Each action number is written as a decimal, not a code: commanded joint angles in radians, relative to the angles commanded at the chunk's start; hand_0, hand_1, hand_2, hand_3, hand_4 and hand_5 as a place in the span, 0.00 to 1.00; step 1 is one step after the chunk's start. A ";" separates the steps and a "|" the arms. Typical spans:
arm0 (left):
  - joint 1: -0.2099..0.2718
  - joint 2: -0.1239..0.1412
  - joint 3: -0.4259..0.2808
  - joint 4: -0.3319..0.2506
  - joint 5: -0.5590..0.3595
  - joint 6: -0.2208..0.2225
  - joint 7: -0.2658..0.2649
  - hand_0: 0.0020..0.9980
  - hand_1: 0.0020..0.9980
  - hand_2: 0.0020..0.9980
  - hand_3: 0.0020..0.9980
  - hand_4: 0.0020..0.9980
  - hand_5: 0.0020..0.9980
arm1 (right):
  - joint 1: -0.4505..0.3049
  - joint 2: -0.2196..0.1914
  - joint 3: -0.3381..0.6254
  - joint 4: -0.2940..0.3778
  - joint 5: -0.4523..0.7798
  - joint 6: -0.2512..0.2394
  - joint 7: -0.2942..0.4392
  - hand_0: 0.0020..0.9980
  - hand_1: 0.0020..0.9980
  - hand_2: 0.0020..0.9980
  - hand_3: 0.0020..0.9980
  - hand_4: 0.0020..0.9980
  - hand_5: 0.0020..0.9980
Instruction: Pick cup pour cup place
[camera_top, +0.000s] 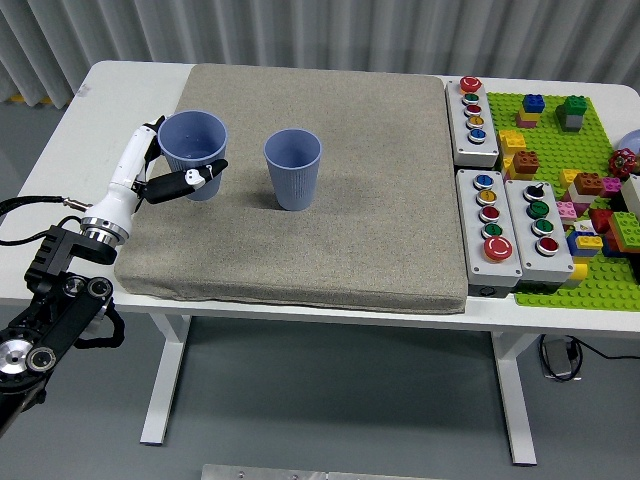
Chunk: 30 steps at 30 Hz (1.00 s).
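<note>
Cup unlabelled, in left hand fingers

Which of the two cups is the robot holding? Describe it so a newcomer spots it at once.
On the grey mat covering the white table, look to the left side. The held blue cup is gripped by the left hand, unlike the other blue cup, which stands alone and untouched nearer the centre.

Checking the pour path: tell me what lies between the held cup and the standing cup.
Nothing: the head view shows only bare grey mat between the held cup, in the left hand, and the standing cup.
</note>
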 joint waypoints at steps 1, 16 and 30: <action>-0.019 0.013 0.018 0.008 0.008 0.001 0.001 0.48 0.53 0.67 0.61 0.85 0.24 | 0.000 -0.001 0.000 0.000 -0.001 0.000 0.000 0.70 0.68 0.61 0.61 0.00 0.33; -0.176 0.068 0.157 0.062 -0.010 -0.001 0.000 0.47 0.52 0.65 0.59 0.84 0.24 | 0.009 -0.004 -0.005 0.000 0.006 -0.002 0.000 0.70 0.68 0.61 0.61 0.00 0.33; -0.255 0.084 0.234 0.126 -0.019 -0.001 -0.009 0.49 0.52 0.65 0.59 0.84 0.24 | 0.018 -0.003 -0.011 -0.001 0.020 -0.006 0.002 0.70 0.68 0.61 0.61 0.00 0.33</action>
